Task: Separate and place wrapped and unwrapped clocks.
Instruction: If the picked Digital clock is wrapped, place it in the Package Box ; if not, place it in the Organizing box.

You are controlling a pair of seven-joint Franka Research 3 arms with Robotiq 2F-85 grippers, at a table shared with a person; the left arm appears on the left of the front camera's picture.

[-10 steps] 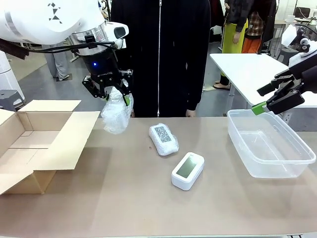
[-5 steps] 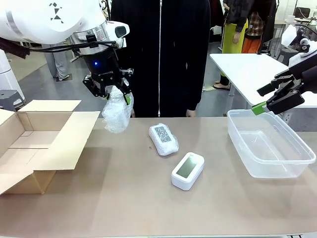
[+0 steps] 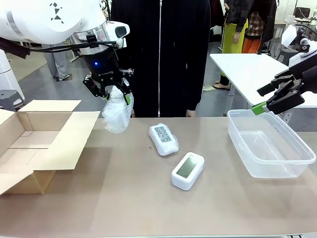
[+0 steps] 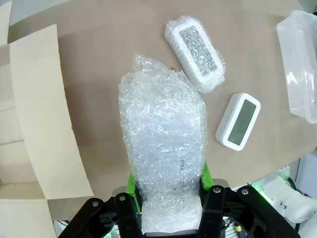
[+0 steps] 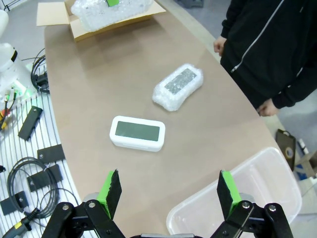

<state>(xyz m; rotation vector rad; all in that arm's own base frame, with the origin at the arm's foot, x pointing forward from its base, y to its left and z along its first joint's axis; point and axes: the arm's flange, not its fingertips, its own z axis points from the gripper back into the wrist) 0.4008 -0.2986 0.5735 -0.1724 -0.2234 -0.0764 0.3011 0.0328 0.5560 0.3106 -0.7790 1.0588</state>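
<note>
Just past the flap (image 3: 67, 139) of the cardboard box (image 3: 34, 119), the left gripper (image 3: 117, 96) clamps one wrapped clock (image 3: 117, 116) aloft, seemingly bound for that box; the second bundle (image 3: 163, 139) and bare clock (image 3: 187, 170) rest farther off, the right gripper (image 3: 258, 99) farthest, jaws apart.

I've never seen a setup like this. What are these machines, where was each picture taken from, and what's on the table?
These are two white robot arms at a table, facing a person. The wide picture looks across the table from the robot's side; the other two come from cameras on each arm's wrist. The left pincer is shut on a bubble-wrapped bundle, held in the air beside an open cardboard box. The right pincer is open and empty, near a clear tub. On the table lie a second wrapped bundle and a bare white clock.
</note>
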